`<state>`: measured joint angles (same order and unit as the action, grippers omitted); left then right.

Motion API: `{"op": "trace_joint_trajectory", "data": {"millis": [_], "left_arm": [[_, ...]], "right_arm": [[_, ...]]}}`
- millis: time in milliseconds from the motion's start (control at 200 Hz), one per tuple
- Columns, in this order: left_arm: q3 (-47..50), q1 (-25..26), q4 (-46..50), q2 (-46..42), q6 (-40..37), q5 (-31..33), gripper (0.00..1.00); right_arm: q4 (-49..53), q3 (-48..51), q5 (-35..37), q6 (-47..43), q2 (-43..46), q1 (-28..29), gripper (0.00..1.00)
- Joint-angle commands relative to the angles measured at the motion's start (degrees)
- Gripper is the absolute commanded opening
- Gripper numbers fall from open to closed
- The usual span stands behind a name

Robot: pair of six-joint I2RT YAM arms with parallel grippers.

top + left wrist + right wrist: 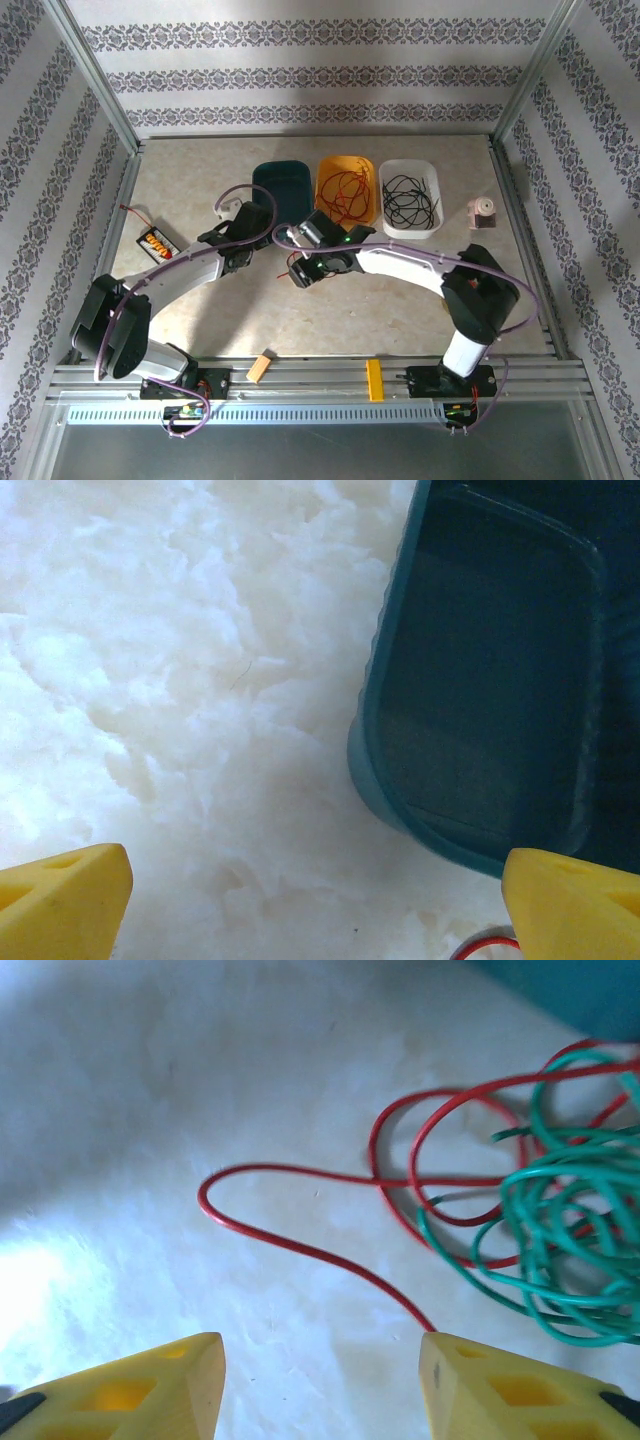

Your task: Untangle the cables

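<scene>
right gripper [320, 1375] jaws spread, tangled thin red and green cables [450, 1182] just ahead, near table [420, 300] centre. left gripper [315, 900] jaws spread beside dark teal plastic tray [480, 680]. far edge: orange plastic tray [324, 185] holds red cables [348, 195], white plastic tray [410, 164] holds black cables [410, 200].

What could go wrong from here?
1. The red cable weaves through the green coil. Pulling its free loop may tighten the tangle or drag both.
2. The red cable passes right beside one of the open right fingers, so a close could catch it off-centre and slip.
3. The left fingers hang near the teal bin and could nudge it.
</scene>
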<state>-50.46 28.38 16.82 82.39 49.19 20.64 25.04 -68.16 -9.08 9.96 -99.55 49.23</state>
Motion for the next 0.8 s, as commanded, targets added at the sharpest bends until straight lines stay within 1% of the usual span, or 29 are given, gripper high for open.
{"op": "trace_joint_trajectory", "data": {"millis": [0,70,180,235,370,495,660,795], "left_arm": [[0.35,-0.52,2.08,-2.31,1.90,1.26,0.95],[0.53,-0.61,1.99,-2.65,1.91,1.29,0.95],[0.89,-0.65,1.56,-2.83,1.48,1.11,0.95],[0.93,-0.70,1.38,-2.84,1.26,1.08,0.95],[0.56,-0.65,1.59,-3.10,0.57,1.23,0.95],[0.45,-0.69,1.85,-3.54,-0.19,1.43,0.95],[0.71,-0.69,1.90,-3.56,-0.44,1.22,0.95],[0.63,-0.70,1.56,-3.11,-0.35,0.67,0.95]], "right_arm": [[1.85,-3.54,3.78,-3.09,-2.35,0.81,0.57],[2.52,-4.79,5.57,-4.56,-3.93,1.45,0.58],[4.05,-7.57,10.23,-6.52,-6.74,2.39,0.59],[4.76,-9.07,10.71,-7.41,-8.17,2.58,0.59],[6.13,-11.66,9.11,-8.08,-11.69,2.79,0.58],[5.75,-11.78,8.40,-7.72,-13.16,3.31,0.56],[5.54,-11.90,7.52,-7.28,-13.48,3.41,0.55],[5.46,-10.59,6.22,-6.77,-11.79,3.82,0.55]]}}
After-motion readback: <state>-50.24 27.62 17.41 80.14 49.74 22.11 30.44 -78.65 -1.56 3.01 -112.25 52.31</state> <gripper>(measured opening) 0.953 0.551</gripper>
